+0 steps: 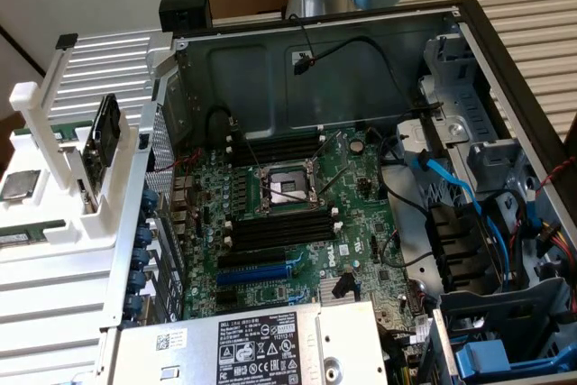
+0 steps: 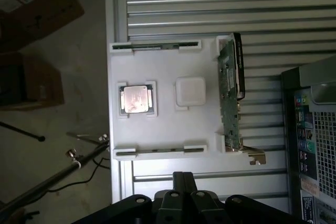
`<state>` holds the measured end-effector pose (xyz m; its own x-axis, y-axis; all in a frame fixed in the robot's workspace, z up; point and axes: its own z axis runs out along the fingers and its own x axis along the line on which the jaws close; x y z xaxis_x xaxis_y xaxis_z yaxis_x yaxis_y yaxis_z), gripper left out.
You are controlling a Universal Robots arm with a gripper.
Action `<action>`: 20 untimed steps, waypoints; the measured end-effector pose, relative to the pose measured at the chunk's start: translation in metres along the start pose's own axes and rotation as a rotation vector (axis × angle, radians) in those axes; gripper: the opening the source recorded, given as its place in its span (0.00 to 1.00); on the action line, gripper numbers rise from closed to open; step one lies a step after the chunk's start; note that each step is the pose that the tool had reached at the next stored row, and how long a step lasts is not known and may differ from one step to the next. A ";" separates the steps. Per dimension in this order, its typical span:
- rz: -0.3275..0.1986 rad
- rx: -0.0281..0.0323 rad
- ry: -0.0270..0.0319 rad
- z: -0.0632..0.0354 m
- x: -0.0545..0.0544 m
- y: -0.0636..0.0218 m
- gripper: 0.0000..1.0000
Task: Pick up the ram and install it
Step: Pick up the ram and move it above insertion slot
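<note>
Exterior view: the open computer case [image 1: 270, 56] sits beside the white holder [image 1: 63, 223]. In the wrist view the ram [image 2: 155, 46] stands on edge in a holder slot. It looks light, stiff and fragile — best pinched across its flat faces at mid-length. The gripper [image 2: 184, 182] hovers beside the holder, fingers together, holding nothing.

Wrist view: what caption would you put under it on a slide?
Shut claw near a white tray holding a processor chip, two memory sticks and an upright card.
</note>
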<state>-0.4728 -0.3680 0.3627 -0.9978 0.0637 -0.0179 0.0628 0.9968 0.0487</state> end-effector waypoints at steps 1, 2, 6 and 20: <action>0.000 0.0000 0.0000 0.0000 0.000 0.0000 0.10; 0.000 0.0000 0.0000 0.0000 0.000 0.0000 0.10; 0.000 0.0000 0.0001 0.0000 0.000 0.0000 0.10; 0.000 -0.0017 0.0001 0.0245 0.000 -0.0012 0.10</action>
<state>-0.4728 -0.3680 0.3381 -0.9978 0.0638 -0.0177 0.0628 0.9967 0.0504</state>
